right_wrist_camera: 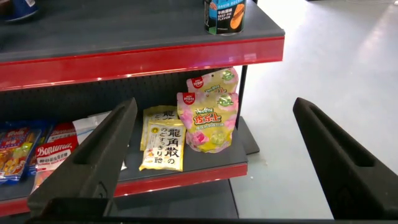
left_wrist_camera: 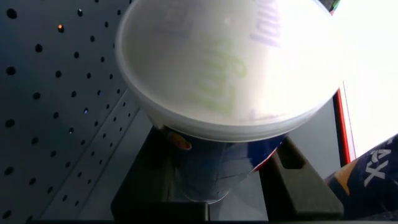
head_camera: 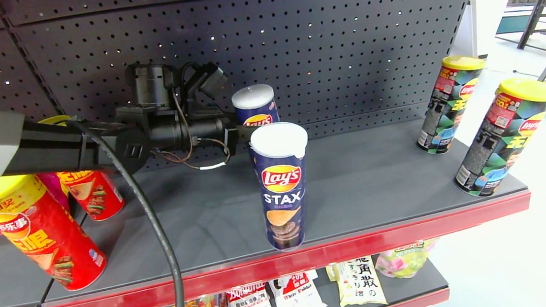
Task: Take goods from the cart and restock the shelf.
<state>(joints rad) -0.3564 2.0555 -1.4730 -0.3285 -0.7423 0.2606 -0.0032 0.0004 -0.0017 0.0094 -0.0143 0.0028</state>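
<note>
The black left arm [head_camera: 55,152] stretches across the grey metal shelf with the red front lip [head_camera: 379,183] toward the dark perforated back panel [head_camera: 342,43]; the left jaws are clenched on a blue cylindrical chips can with a white plastic lid [head_camera: 254,106] [left_wrist_camera: 230,62] — in the left wrist view it sits squeezed between the two black fingers [left_wrist_camera: 298,169], lid toward the camera; this held can is close to the back panel, and its base is hidden behind a second blue white-lidded chips can [head_camera: 281,187] that stands upright near the shelf's front lip, just in front of it; whether the held can rests on the shelf cannot be told. Two red chips cans with yellow lids [head_camera: 42,233] stand at the shelf's left end; two dark patterned cans with yellow lids [head_camera: 504,138] stand at its right end, one behind the other. The right jaws are released, spread wide, facing the lower shelf [right_wrist_camera: 186,176], where flat snack bags — a yellow bag [right_wrist_camera: 161,146] and pale green-and-pink bags [right_wrist_camera: 208,124] — lie side by side.
</note>
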